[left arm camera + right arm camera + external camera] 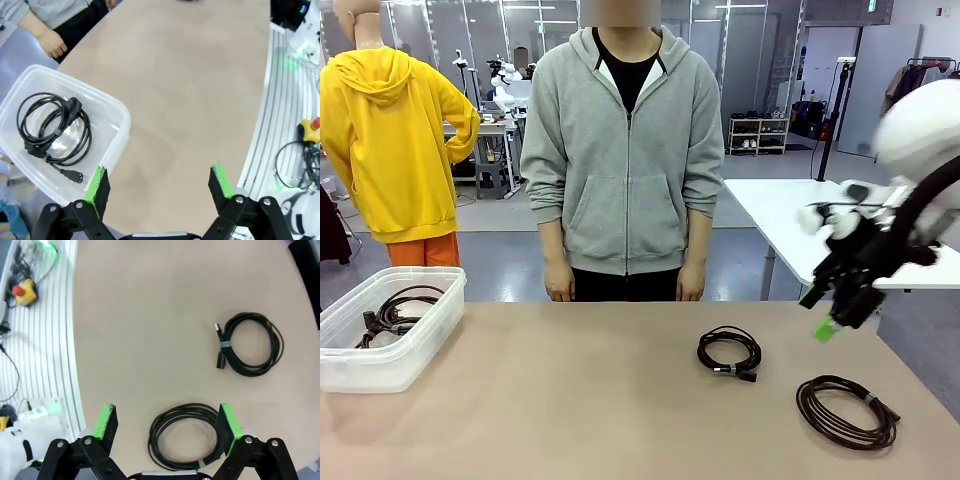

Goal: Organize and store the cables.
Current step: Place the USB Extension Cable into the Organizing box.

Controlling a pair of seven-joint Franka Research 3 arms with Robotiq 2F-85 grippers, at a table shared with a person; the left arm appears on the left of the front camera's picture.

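Observation:
Two coiled cables lie loose on the table: a small black one [729, 353] [251, 344] right of centre and a larger dark-brown one [847, 410] [187, 436] near the front right corner. Another black coiled cable [395, 311] [54, 131] rests inside the clear plastic bin [420, 340] [112, 145] at the table's left. My right gripper [827, 325] [167, 421] hovers open above the table's right side, with the dark-brown coil below and between its fingers. High beside the bin, my left gripper [159, 182] stands open and holds nothing.
A person in a grey hoodie stands at the far edge with both hands [558, 285] hanging down. A white table [790, 205] stands behind on the right. A red emergency button [311, 129] [22, 291] sits past the table's edge.

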